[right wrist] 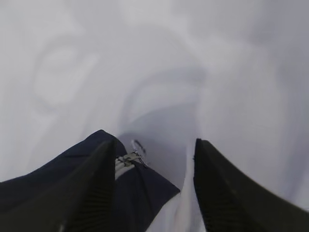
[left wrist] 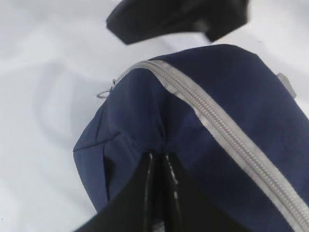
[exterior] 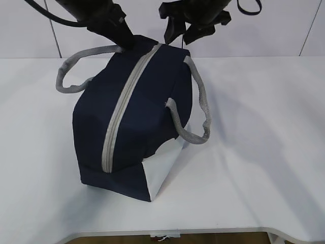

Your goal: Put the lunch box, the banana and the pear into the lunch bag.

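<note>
Two grippers worked at the far end of the lunch bag (exterior: pixel 133 119), which sat zipped shut in the middle of the table (exterior: pixel 264 152). Its left gripper (left wrist: pixel 159 166) was pinched together on a fold of navy fabric; the right gripper (right wrist: pixel 154 159) stood apart over the zipper pull (right wrist: pixel 131 155), holding nothing. Soft and floppy, the bag would likely sag under any pull, so the stiffer handles (exterior: pixel 200 109) or seams looked the surer holds.
</note>
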`<move>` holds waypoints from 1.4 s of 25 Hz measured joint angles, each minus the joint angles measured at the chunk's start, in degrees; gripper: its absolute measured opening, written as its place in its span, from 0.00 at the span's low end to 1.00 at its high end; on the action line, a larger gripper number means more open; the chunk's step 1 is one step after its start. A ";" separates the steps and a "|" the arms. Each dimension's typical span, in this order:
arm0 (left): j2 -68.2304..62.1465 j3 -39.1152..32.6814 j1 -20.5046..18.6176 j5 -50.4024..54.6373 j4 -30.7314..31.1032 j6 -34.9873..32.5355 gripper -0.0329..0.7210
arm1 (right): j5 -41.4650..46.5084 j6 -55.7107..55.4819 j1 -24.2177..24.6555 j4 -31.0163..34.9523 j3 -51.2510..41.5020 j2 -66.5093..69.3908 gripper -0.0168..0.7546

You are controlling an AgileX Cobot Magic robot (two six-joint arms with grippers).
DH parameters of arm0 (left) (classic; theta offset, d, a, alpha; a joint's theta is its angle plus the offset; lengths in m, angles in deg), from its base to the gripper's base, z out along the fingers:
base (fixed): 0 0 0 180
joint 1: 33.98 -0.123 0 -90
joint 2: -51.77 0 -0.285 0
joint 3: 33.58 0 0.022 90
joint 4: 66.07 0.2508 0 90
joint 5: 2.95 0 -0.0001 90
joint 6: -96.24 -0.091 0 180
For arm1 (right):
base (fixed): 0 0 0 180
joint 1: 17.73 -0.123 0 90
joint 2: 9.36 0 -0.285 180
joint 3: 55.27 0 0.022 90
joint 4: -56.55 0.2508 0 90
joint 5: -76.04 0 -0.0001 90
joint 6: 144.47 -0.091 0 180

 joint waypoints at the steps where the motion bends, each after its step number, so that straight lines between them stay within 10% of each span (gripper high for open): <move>1: 0.00 0.00 0.00 0.09 0.00 0.12 0.05 | 1.91 0.00 0.00 -0.65 1.60 0.00 0.58; 7: 0.00 0.42 0.00 0.60 1.02 4.14 0.14 | 7.78 0.09 0.00 -5.03 6.42 -1.20 0.59; 15: 0.00 2.10 0.00 5.04 4.54 12.30 0.54 | 8.40 0.09 0.00 -7.88 5.70 -9.49 0.59; 28: 4.71 9.59 0.00 8.96 13.93 26.74 0.57 | 8.65 0.09 0.00 -8.00 -13.34 -26.49 0.59; 35: 15.83 -1.09 0.00 9.15 16.38 28.80 0.57 | 8.65 0.09 0.00 -7.78 -28.26 -40.59 0.59</move>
